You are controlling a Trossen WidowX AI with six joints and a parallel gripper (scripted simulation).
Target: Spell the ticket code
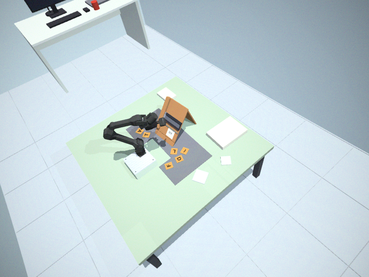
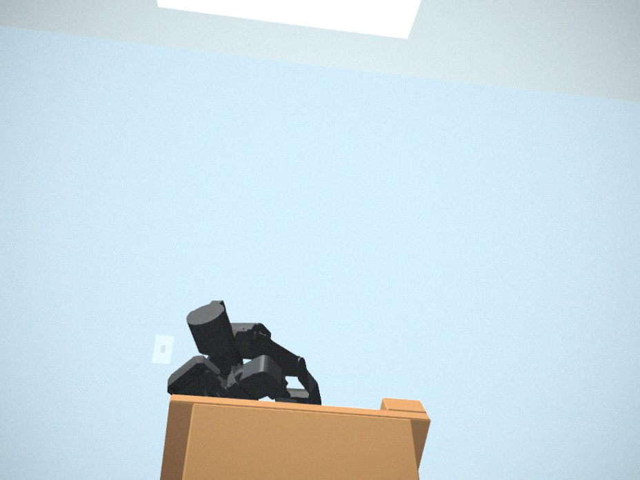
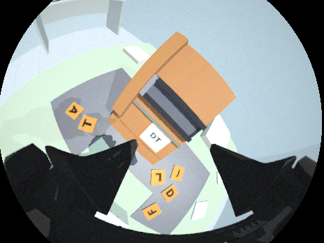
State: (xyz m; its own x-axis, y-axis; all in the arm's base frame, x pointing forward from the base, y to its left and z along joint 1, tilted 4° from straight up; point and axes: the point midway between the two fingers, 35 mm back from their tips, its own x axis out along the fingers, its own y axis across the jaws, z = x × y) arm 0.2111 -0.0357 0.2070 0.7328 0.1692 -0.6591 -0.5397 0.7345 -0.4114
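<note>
It looks like an office or study-type room: at the upper left of the top view a white desk (image 1: 38,34) carries a dark monitor (image 1: 41,3), a black keyboard (image 1: 64,19), a mouse (image 1: 86,9) and a red mug (image 1: 95,4); pale square tiles (image 1: 268,208) cover the floor, plain blue walls (image 2: 320,206) rise around, and a bright ceiling panel (image 2: 289,15) shows at the top of the exterior view

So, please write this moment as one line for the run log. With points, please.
gripper (image 1: 160,131) (image 3: 172,144): open, nothing held | rail (image 1: 172,120) (image 3: 171,106): no tiles | ticket (image 1: 170,133) (image 3: 155,137): DT | D tile (image 1: 179,158) (image 3: 170,193), T tile (image 1: 146,134) (image 3: 87,123): on mat (image 1: 196,155) (image 3: 195,164)
</note>
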